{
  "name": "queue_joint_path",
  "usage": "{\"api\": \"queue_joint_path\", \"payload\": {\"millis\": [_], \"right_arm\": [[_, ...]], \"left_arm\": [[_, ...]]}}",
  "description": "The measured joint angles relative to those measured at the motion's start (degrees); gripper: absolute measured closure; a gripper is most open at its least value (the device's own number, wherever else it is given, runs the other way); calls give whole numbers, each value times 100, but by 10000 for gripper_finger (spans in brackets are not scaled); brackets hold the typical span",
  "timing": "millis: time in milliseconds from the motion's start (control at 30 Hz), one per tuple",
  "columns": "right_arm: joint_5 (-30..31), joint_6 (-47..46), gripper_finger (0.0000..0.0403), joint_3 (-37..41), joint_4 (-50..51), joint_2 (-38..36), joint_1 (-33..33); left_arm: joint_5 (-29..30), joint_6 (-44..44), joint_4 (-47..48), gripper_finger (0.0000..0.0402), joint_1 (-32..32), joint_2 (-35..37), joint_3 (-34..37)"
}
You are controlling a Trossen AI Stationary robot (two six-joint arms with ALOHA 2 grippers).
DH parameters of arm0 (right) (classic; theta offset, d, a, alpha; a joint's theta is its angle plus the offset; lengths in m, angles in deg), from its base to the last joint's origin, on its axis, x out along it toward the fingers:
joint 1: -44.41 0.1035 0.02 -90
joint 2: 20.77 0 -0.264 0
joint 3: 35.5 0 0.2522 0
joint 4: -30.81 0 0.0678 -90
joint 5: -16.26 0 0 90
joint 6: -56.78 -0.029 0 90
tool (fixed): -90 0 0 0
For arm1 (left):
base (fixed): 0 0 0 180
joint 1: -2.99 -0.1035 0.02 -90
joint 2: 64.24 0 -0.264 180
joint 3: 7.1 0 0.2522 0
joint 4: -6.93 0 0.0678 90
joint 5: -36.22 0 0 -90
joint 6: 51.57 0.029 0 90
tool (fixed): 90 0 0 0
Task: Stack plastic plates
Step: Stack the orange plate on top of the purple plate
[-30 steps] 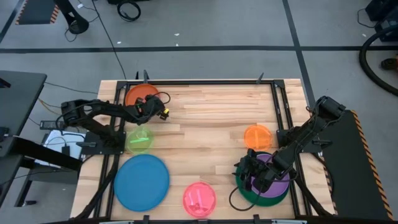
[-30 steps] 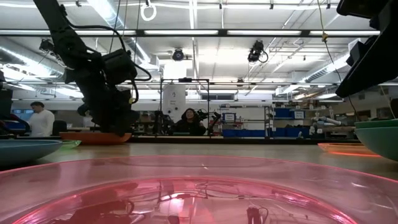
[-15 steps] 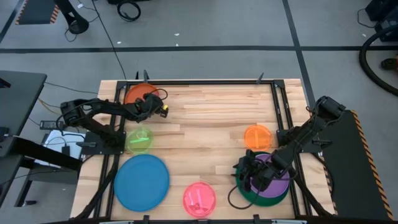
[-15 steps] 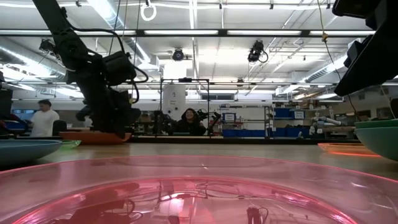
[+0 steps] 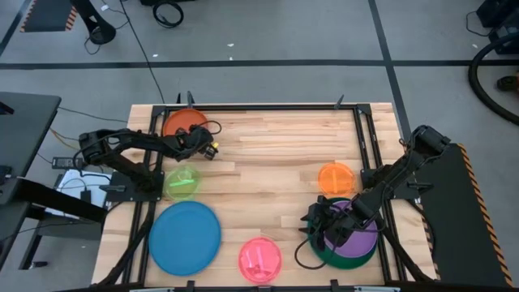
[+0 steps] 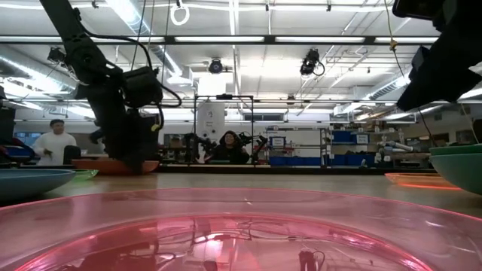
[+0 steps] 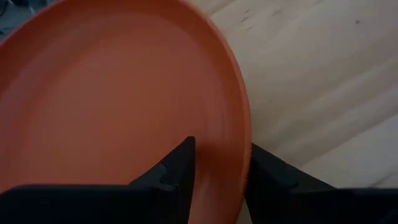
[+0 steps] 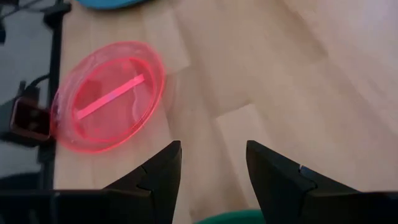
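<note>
Straddling the red-orange plate rim, left arm at far-left corner

Left gripper (image 5: 195, 144) sits at the near-right edge of the red-orange plate (image 5: 180, 123), far-left corner of the table (image 5: 268, 162). Left wrist view: its fingers (image 7: 177, 171) are apart, one over the plate's inside, the other outside the rim, rim running between them. Can't tell if they actually pinch it. Low view shows the plate resting on the table, gripper down at its edge.

Right gripper (image 5: 323, 227) hangs over the left edge of the stack at near right: purple plate (image 5: 361, 235) nested in the dark green plate (image 5: 339, 256). Fingers apart, nothing between them; right wrist view shows bare wood and a sliver of green rim below them.

Loose plates:
- orange plate (image 5: 336, 178), right side, just beyond the stack, apart from it
- pink plate (image 5: 259, 259), near edge, centre, also filling the foreground of the low view
- blue plate (image 5: 185, 236), near left, large
- lime plate (image 5: 182, 182), left side, between the blue and red-orange ones

All four lie flat, none touching.
</note>
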State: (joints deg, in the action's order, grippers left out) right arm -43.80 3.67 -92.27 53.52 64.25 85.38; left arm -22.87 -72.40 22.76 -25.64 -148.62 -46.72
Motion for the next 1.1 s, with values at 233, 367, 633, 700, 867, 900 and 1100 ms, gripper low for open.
{"api": "queue_joint_path", "payload": {"millis": [233, 367, 633, 700, 867, 900, 1100], "right_arm": [[-253, 697, 218, -708, 586, 0, 186], [2, 1270, 223, -1199, 1075, -4, 285], [87, 2813, 224, -1646, 1483, -4, 397], [202, 3295, 224, -1682, 1449, -4, 402], [836, 4347, 219, -1682, 1299, -4, 402], [969, 4522, 217, -1682, 1280, -4, 401], [776, 5070, 199, -1682, 894, -4, 191]], "left_arm": [[202, -72, 405, 353, 272, 13, -12], [303, 268, 259, 387, 624, 13, -9], [-12, 1025, 936, 387, 2189, 50, -961], [-42, 1347, 1348, 387, 2651, 48, -1505], [15, 1874, 1657, 387, 3696, 35, -2735], [-3, 1986, 1638, 387, 3887, 35, -2887], [-430, 2133, 1325, 387, 4813, 11, -3104]]}}
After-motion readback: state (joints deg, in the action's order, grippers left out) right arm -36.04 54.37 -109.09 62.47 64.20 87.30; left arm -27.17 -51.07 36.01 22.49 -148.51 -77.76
